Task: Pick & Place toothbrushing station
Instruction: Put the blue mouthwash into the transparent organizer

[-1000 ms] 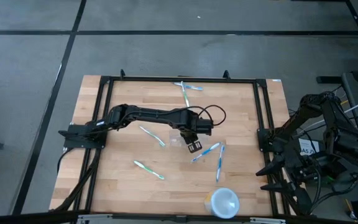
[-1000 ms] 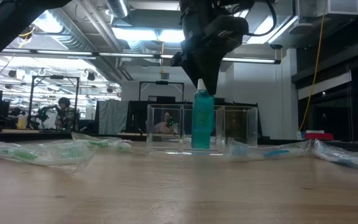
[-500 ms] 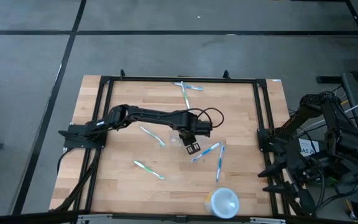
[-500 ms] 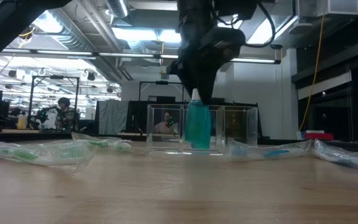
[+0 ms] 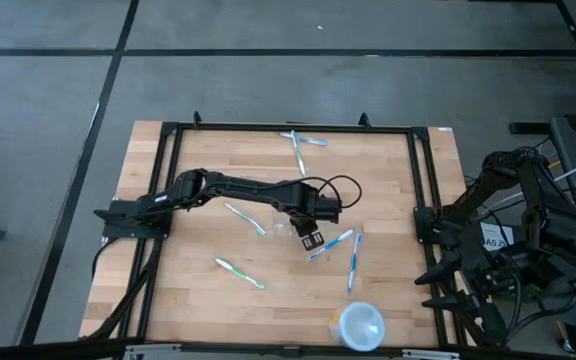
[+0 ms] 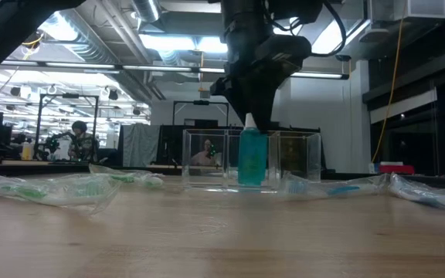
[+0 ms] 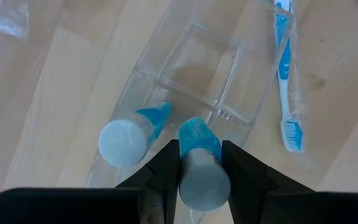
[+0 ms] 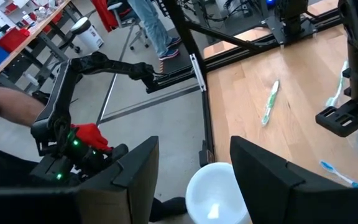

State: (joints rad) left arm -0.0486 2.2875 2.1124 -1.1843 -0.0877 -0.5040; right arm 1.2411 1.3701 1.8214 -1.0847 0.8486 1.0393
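The clear plastic holder [image 7: 197, 74] stands on the wood at mid-table, faint in the high view [image 5: 284, 226] and showing as clear walls in the low view [image 6: 296, 158]. My left gripper [image 5: 309, 238] is right above it, shut on a blue toothpaste tube [image 6: 252, 158] with a pale cap. A second like tube shape [image 7: 126, 138] shows beside it; I cannot tell a tube from a reflection. My right gripper [image 8: 194, 180] is open and empty over the table's right edge [image 5: 446, 285]. My left gripper pinches the tube's upper end [image 7: 201, 163], at the pale cap, between its two fingers [image 7: 165, 169]. The fingers come from above, pointing down. The tube stands upright below them, its lower end down inside the holder [image 6: 250, 179].
Several wrapped toothbrushes lie about: at the far edge [image 5: 298, 146], left of the holder [image 5: 246, 218], nearer [image 5: 240, 272] and right of the holder [image 5: 334, 243], [image 5: 353, 262]. A round white cup [image 5: 360, 325] stands at the near edge. A black frame [image 5: 420, 200] bounds the table.
My left gripper has gone down a little with the tube, which now sits lower in the holder and stays upright. The gripper stays shut on it.
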